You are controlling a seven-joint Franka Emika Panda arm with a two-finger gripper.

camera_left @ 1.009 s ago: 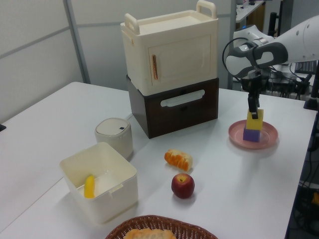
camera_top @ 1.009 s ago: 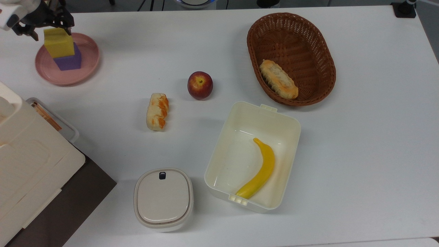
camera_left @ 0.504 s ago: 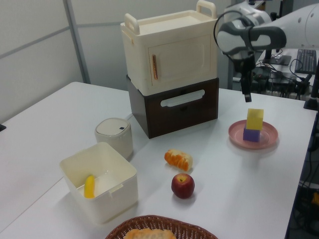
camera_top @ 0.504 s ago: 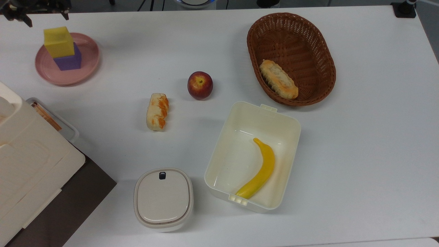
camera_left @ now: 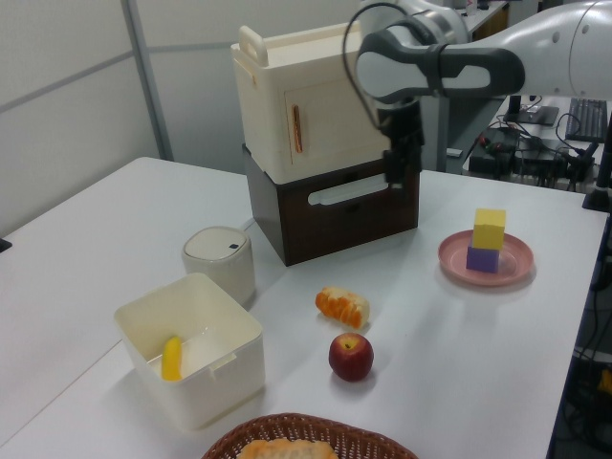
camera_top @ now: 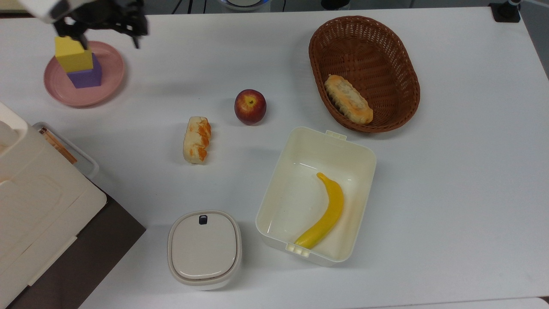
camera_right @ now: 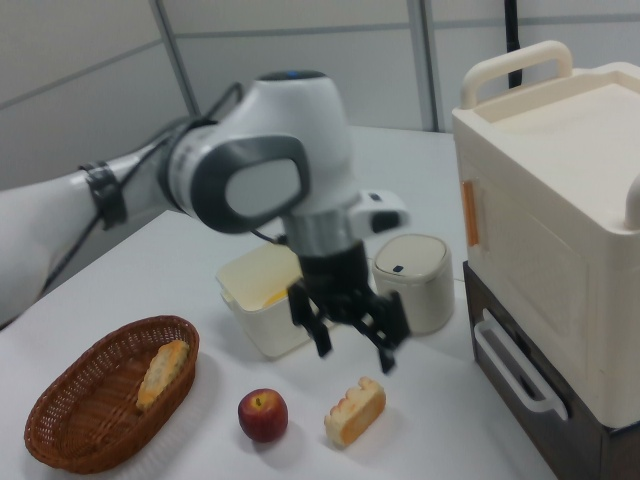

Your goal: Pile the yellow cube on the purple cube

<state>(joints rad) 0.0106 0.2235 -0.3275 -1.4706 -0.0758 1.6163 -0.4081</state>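
Observation:
The yellow cube (camera_top: 73, 56) stands on top of the purple cube (camera_top: 87, 76), both on a pink plate (camera_top: 109, 77) at the top view's far left. In the left view the yellow cube (camera_left: 490, 229) rests squarely on the purple cube (camera_left: 482, 258). My gripper (camera_top: 109, 40) hangs high above the table, just to the top view's right of the stack and apart from it. In the right view my gripper (camera_right: 352, 346) is open, its fingers spread wide with nothing between them. In the left view my gripper (camera_left: 395, 164) is in front of the cabinet.
A red apple (camera_top: 250, 106) and a bread piece (camera_top: 197, 139) lie mid-table. A wicker basket (camera_top: 399, 56) holds a bread roll. A white box (camera_top: 300, 141) holds a banana (camera_top: 326, 212). A lidded white container (camera_top: 204, 249) and a cream cabinet (camera_left: 330, 105) stand nearby.
My gripper rose off the yellow cube, leaving it on the purple cube, then swung away toward the top view's right. The cubes have not moved.

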